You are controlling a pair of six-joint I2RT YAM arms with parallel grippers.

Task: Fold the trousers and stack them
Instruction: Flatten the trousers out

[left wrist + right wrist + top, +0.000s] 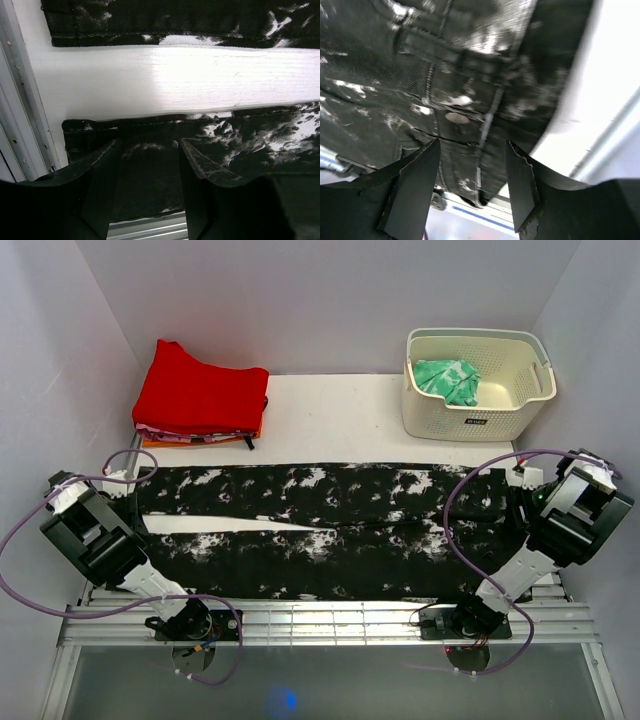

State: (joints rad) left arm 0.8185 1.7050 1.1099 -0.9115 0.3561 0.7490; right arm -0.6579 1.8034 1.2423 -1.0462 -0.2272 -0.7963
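Note:
The black trousers with white splatter marks (330, 520) lie flat across the table, legs pointing left and waist at the right. My left gripper (137, 528) is open over the hem end of the near leg (250, 135), which lies between its fingers (150, 145). The far leg (175, 20) shows beyond a strip of bare table. My right gripper (518, 502) is open over the waist end. In the right wrist view the waistband (445, 65) and its button (457, 118) lie just ahead of the spread jaws (472, 145). Neither gripper holds anything.
A folded red garment (200, 395) lies at the back left. A cream basket (478, 390) holding a green patterned cloth (448, 378) stands at the back right. A metal rail (320, 620) runs along the near table edge. White walls close in both sides.

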